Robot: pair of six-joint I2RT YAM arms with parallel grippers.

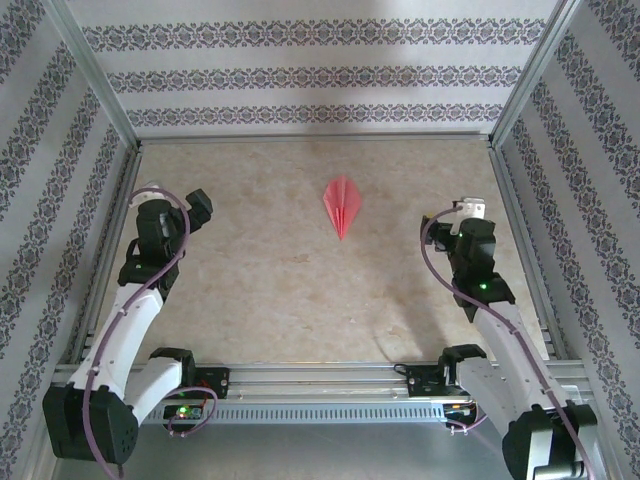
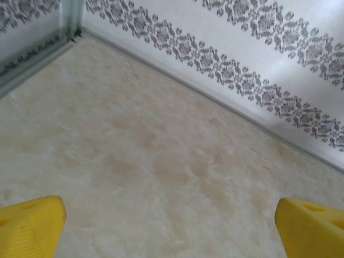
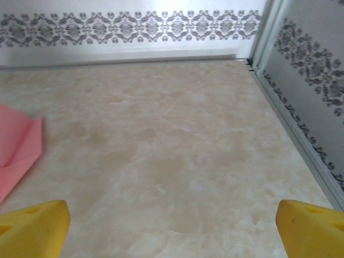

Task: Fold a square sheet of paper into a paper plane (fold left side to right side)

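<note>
The paper plane (image 1: 342, 205) lies flat on the table in the middle of the top view, a slim salmon-pink dart with its point toward the arms. Its edge also shows at the left of the right wrist view as pink folded paper plane (image 3: 19, 150). My left gripper (image 1: 200, 205) is pulled back at the table's left side, well apart from the plane; in its wrist view the left gripper (image 2: 171, 226) is open, yellow fingertips (image 2: 29, 226) wide with bare table between. My right gripper (image 1: 470, 210) stands at the right side, also apart from the plane. In its own view the right gripper (image 3: 172, 228) is open and empty.
The beige marbled table (image 1: 300, 290) is boxed in by patterned walls (image 1: 320, 75) at the back and both sides, with metal rails (image 1: 515, 220) along the edges. Both arm bases sit on the near rail (image 1: 320, 375).
</note>
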